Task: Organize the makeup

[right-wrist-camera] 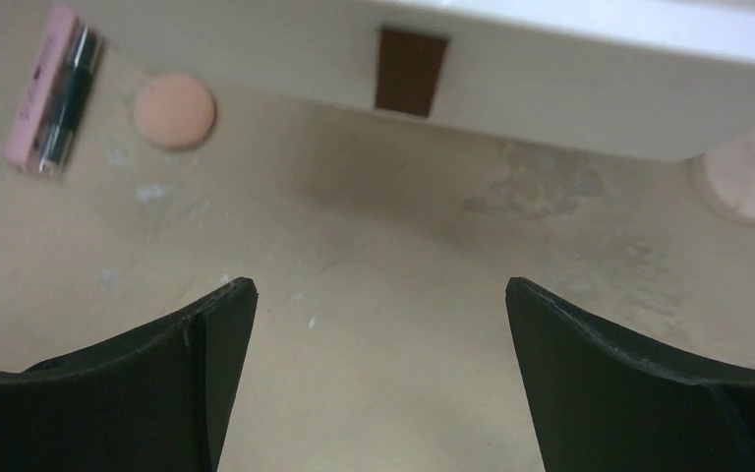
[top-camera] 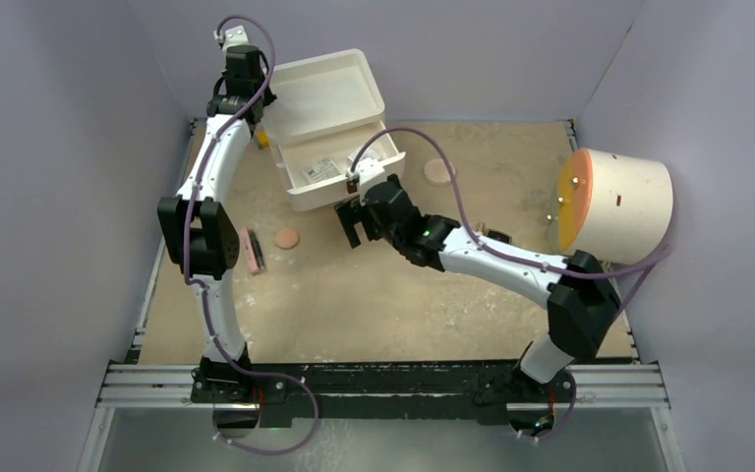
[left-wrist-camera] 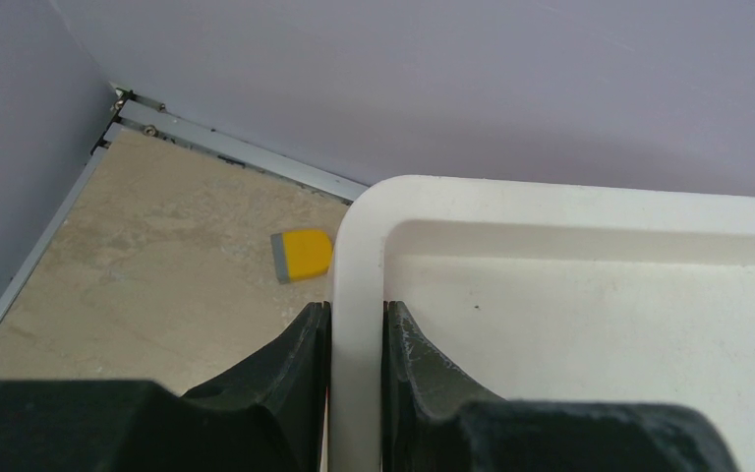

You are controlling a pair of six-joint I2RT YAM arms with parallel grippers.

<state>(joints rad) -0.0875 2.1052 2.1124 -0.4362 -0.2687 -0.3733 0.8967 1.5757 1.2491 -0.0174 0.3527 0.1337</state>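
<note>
1. White case (left-wrist-camera: 354, 246): stiff plastic. My left gripper (left-wrist-camera: 357, 315) has its jaws clenched on the lid's rim.
2. Patterned box (top-camera: 322, 169): lies in the case's tray, beyond my right gripper (right-wrist-camera: 381, 290), whose jaws stand released and empty over the table.
3. Pink-and-black stick (right-wrist-camera: 54, 88): ahead, far left. Probably light, rigid and prone to roll, so grip mid-length across its narrow width.
4. Peach disc (right-wrist-camera: 174, 110): ahead-left, beside the stick.
5. Second disc (right-wrist-camera: 752, 175): ahead-right, near the case. Both look thin and soft, so pinch opposite edges.
</note>
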